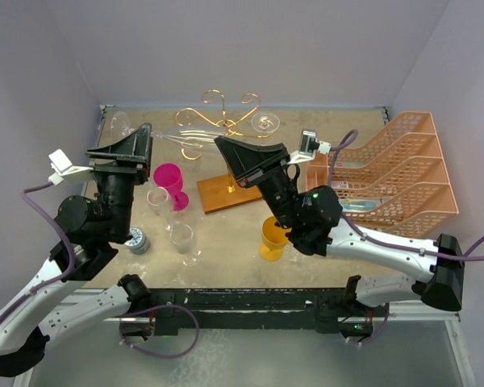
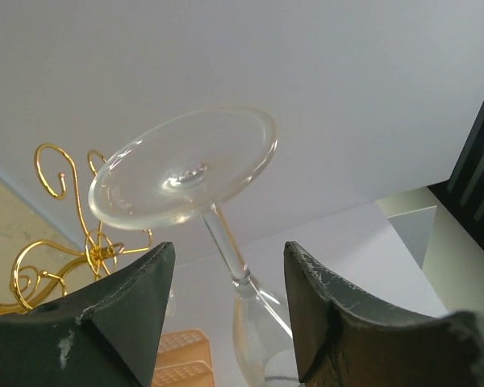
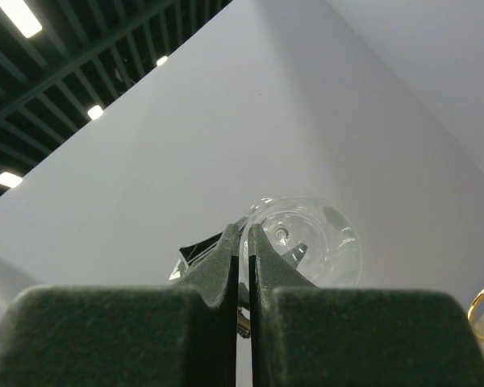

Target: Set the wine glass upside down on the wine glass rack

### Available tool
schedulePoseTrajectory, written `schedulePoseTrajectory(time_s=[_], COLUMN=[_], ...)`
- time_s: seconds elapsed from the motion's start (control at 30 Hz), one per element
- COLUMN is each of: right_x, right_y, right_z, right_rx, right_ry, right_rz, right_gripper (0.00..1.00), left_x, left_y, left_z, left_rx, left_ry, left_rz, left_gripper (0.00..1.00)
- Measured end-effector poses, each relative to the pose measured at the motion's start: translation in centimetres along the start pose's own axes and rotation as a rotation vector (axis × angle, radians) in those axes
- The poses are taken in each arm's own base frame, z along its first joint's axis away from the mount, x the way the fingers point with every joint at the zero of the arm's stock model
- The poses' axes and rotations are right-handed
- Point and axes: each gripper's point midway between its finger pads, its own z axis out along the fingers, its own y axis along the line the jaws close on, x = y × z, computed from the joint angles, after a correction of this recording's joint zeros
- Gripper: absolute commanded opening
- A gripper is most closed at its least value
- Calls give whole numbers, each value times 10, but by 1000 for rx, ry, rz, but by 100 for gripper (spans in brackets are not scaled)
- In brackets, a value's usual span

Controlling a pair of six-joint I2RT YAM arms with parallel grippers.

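the right pincer (image 3: 244, 231) shows only a hairline gap between its fingers, and by my reading it nips the rim wall of the clear stemmed wine glass (image 2: 214, 222); the bowl lies just past its fingertips, with the stem and round foot out to the left at about the same height, so the glass is on its side, in the air and roughly level; the left pincer (image 2: 230, 246) stands wide and grips nothing, the stem straight ahead of its spread fingers and apart from both; the thin gold wire rack with curled scroll arms on a brown wooden base (image 1: 222, 195) is on the far side of the right pincer, its scrolls near the bowl with no contact that i can see; the glass is not yet hung.

to do this step well i would go slowly, since a pinch on a thin rim gives little hold against the foot's weight out to the side, and the glass could swing or slip; turn the glass upside down first; keep the foot above the wire arms, bring the stem sideways into the open mouth between two wires, then lower until the foot bears on them; only then ease the right fingers apart and withdraw downward; the left pincer could steady the stem, else keep back from the scrolls.
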Motion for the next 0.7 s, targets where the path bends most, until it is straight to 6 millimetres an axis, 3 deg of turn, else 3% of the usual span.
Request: schedulePoseTrajectory(time_s=[0.1,0.3,0.53,0.63,0.7], right_x=[4,12,20,23,24], right_y=[-1,-3,-10,-15,-16], right_z=[-2,-7,-14,-19,-20], right_rx=[-3,-10,2,13,15], right_ry=[11,39,55,63,66], right_rz=[19,55,96,111,121], right_gripper=[0,0,0,0,3], left_x=[-4,-17,-21,-21,-22], left_y=[0,6,11,15,16], left_z=[2,4,8,8,8], left_rx=[3,-2,-2,-7,-4], left_ry=[-34,-120,-181,-196,-204], left_rz=[-21,-69,-113,-117,-129], left_gripper=[51,31,27,3,0])
